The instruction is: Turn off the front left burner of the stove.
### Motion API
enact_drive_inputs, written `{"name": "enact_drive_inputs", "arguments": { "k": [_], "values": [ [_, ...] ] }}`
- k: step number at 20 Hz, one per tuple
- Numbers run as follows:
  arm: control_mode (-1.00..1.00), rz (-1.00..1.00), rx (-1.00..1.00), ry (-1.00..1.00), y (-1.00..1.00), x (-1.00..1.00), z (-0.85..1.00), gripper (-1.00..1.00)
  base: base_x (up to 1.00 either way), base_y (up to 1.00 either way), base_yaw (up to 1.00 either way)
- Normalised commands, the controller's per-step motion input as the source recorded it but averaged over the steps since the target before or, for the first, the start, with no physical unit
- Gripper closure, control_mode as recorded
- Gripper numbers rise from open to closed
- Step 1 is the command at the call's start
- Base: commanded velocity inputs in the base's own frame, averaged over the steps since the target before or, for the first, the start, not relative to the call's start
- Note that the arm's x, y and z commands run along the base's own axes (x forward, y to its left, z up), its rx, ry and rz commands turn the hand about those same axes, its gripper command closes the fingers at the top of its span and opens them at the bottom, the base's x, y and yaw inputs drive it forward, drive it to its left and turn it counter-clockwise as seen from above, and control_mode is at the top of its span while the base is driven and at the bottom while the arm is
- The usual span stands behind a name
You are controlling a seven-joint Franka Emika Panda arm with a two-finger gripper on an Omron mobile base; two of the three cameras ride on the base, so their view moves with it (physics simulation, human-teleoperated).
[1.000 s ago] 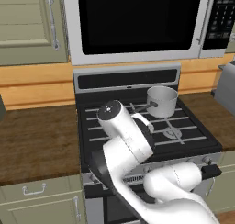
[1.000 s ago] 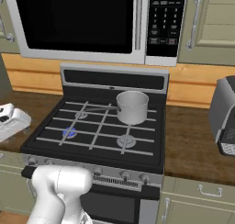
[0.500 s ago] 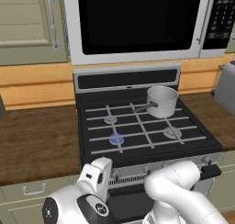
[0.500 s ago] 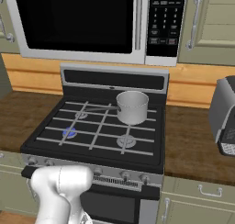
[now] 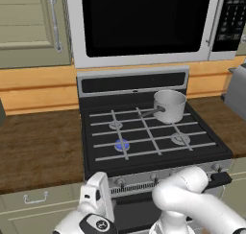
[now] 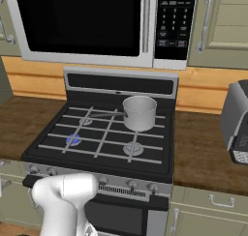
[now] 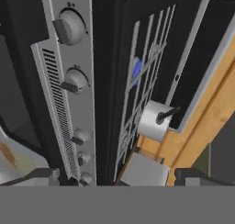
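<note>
The black stove [image 5: 144, 163] has its front left burner [image 5: 121, 144] lit, showing a blue flame disc under the grates; the same burner [image 6: 73, 140] glows blue from the other side. In the rolled hand view the burner [image 7: 136, 68] lies beyond the silver knob strip [image 7: 59, 99], which runs top to bottom. My gripper [image 7: 118, 177] is open, with its fingertips wide apart at the bottom. It hangs low in front of the stove's front and touches none of the knobs. The nearest knobs [image 7: 69, 28] stand well ahead of it.
A steel saucepan [image 5: 169, 105] sits on the back right burner. A microwave [image 5: 144, 22] hangs above the stove. A grey toaster [image 6: 237, 124] stands on the right counter. My arm [image 5: 192, 199] bends across the oven door. Cabinet drawers [image 5: 36, 198] flank the range.
The arm swung down from over the cooktop to low in front of the stove's knob strip. The burner still shows its blue flame. The base has not moved.
</note>
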Motion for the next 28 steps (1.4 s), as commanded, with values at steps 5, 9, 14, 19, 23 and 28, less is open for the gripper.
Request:
{"name": "enact_drive_inputs", "arguments": {
  "k": [5, 9, 14, 19, 23, 28],
  "values": [
    [-1.00, 0.10, -0.14, 0.00, 0.08, 0.30, -0.58, -1.00, 0.00, 0.00, 0.00],
    [-1.00, 0.10, -0.12, -0.02, 0.11, 0.36, -0.50, -1.00, 0.00, 0.00, 0.00],
    [-1.00, 0.07, -0.08, 0.00, 0.24, 0.40, -0.47, -1.00, 0.00, 0.00, 0.00],
    [-1.00, 0.05, -0.05, 0.00, 0.46, 0.36, -0.53, -1.00, 0.00, 0.00, 0.00],
    [-1.00, 0.01, 0.00, 0.00, 0.31, 0.32, -0.21, -1.00, 0.00, 0.00, 0.00],
    [-1.00, 0.02, 0.00, 0.00, 0.22, 0.35, -0.39, -1.00, 0.00, 0.00, 0.00]
  ]
}}
